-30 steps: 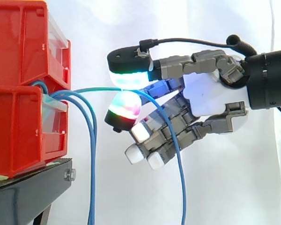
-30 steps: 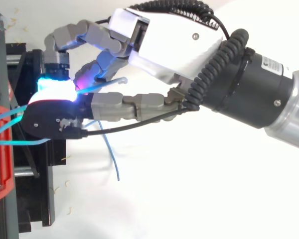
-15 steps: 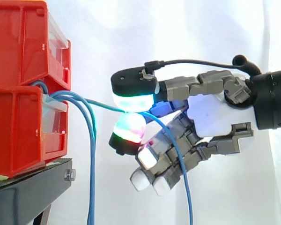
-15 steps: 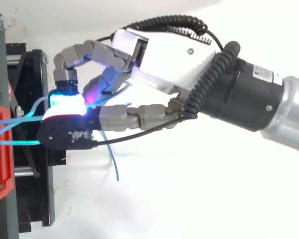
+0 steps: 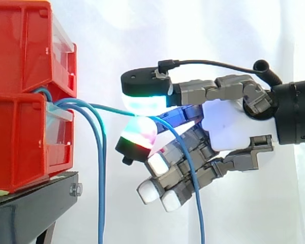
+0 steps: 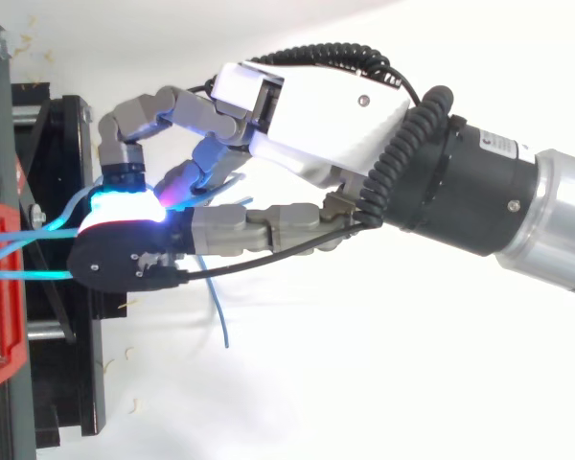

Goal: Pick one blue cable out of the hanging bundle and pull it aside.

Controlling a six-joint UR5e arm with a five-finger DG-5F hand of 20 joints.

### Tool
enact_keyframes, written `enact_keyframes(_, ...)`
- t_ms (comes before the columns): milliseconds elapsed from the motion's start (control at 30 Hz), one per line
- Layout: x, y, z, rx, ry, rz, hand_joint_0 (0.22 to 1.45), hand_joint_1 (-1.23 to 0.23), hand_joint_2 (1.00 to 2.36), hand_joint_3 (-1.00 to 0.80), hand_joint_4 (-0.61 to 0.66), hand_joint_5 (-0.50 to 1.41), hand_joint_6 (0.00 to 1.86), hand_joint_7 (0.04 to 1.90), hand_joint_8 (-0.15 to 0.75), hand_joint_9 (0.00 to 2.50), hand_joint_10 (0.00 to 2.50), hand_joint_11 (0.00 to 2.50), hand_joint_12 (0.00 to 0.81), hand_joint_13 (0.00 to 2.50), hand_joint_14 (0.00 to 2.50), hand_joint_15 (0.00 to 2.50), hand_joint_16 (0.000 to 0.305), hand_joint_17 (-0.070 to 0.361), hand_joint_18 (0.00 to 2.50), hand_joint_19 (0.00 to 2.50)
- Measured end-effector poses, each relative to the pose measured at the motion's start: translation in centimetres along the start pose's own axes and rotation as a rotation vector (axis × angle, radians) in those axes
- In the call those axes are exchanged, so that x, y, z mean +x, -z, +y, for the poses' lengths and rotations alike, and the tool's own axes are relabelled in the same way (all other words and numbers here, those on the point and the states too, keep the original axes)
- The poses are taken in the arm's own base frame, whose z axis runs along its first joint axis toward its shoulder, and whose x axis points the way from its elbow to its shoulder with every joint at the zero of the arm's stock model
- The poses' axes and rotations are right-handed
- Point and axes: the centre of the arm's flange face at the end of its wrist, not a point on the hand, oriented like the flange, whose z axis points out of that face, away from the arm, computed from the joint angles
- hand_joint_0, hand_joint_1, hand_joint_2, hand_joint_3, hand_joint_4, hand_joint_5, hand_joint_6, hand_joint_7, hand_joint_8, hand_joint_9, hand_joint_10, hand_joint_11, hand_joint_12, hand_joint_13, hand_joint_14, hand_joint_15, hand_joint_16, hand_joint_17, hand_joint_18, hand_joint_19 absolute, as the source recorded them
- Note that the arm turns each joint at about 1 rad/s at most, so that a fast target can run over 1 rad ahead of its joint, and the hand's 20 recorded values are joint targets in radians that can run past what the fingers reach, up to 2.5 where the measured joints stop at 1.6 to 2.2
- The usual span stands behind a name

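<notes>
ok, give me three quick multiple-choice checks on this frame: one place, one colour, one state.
1. The bins stand on: A a black stand; B a wooden shelf; C the floor.
2. The bins are: A green; B red; C yellow.
3. The robot hand is: A open, clear of cables; B curled, holding nothing; C pinching one blue cable.

1 A: the side view shows the stand right under the bins.
2 B: both stacked bins are red.
3 C: the cable runs from the bins in between two glowing pads pressed together.
</notes>
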Motion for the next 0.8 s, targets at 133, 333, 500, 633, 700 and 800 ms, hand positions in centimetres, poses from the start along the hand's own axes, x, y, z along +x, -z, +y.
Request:
enact_keyframes(133, 0.0, 0.1, -0.5, 0.008, 0.003, 0.001, 0.56, -0.67, 1.33, 0.16, 0.1, -0.1, 0.91, 1.59, 0.386, 1.1, 0.01, 0.61, 0.456, 0.95, 0.02, 0.65, 0.067, 0.151, 0.8, 0.59)
enact_keyframes(333, 0.4, 0.2, -2.2, -0.004, -0.024, 0.001, 0.56, -0.67, 1.34, 0.16, 0.1, -0.1, 0.91, 1.59, 0.386, 1.11, 0.01, 0.61, 0.457, 0.96, 0.02, 0.65, 0.067, 0.151, 0.81, 0.59)
enact_keyframes(500, 0.8, 0.1, -3.3, -0.041, -0.085, -0.003, 0.56, -0.66, 1.36, 0.15, 0.1, -0.1, 0.91, 1.59, 0.385, 1.11, 0.01, 0.6, 0.459, 0.96, 0.02, 0.66, 0.067, 0.151, 0.81, 0.59)
enact_keyframes(633, 1.0, 0.0, -3.8, -0.06, -0.108, -0.005, 0.55, -0.66, 1.37, 0.15, 0.1, -0.1, 0.91, 1.59, 0.388, 1.11, 0.01, 0.61, 0.459, 0.96, 0.02, 0.66, 0.067, 0.152, 0.82, 0.59)
enact_keyframes(700, 1.0, 0.0, -3.8, -0.064, -0.113, -0.005, 0.55, -0.66, 1.38, 0.15, 0.1, -0.1, 0.91, 1.59, 0.39, 1.11, 0.01, 0.61, 0.459, 0.96, 0.02, 0.66, 0.067, 0.152, 0.82, 0.59)
enact_keyframes(800, 1.1, 0.1, -3.9, -0.065, -0.113, -0.005, 0.55, -0.66, 1.38, 0.15, 0.1, -0.1, 0.91, 1.59, 0.387, 1.11, 0.01, 0.61, 0.462, 0.96, 0.02, 0.66, 0.067, 0.151, 0.82, 0.59)
